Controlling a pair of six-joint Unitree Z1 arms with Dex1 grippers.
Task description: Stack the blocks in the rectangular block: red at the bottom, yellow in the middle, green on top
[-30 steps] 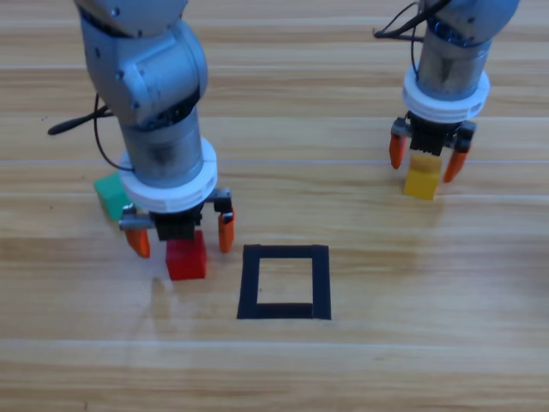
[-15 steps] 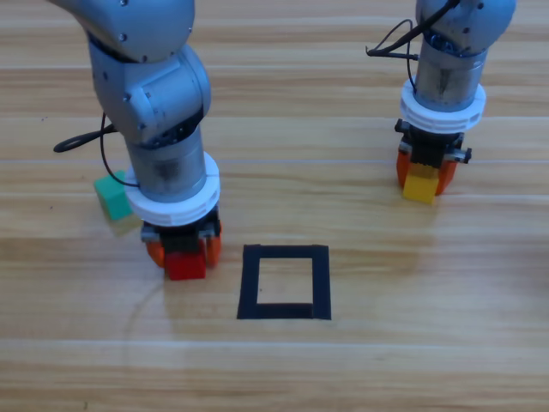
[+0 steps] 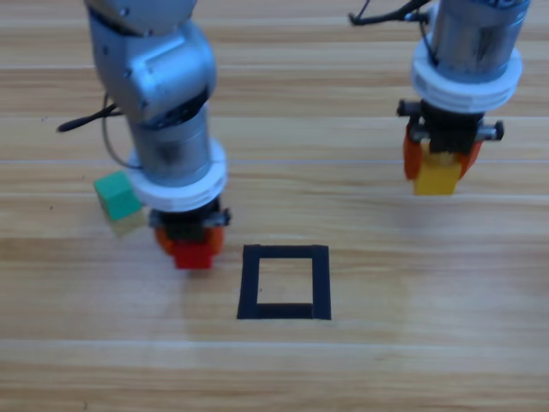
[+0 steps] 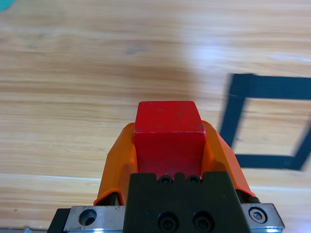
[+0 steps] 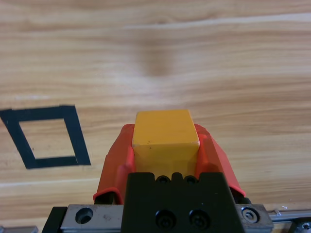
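My left gripper (image 3: 190, 249) is shut on the red cube (image 3: 194, 255), held just left of the black tape rectangle (image 3: 285, 281). In the left wrist view the red cube (image 4: 168, 132) sits between the orange jaws, lifted off the wood, with the rectangle (image 4: 233, 111) to its right. My right gripper (image 3: 439, 167) is shut on the yellow cube (image 3: 436, 178), raised at the far right. The right wrist view shows the yellow cube (image 5: 165, 130) clamped and the rectangle (image 5: 77, 138) at the left. The green cube (image 3: 117, 195) rests on the table, left of my left arm.
Bare wooden table (image 3: 412, 343) lies all round the tape rectangle. A black cable (image 3: 81, 122) trails from the left arm at the far left. A sliver of the green cube (image 4: 6, 4) shows at the left wrist view's top corner.
Both grippers have shut on their cubes and lifted them: the left with the red cube, the right with the yellow cube. The green cube has not moved.
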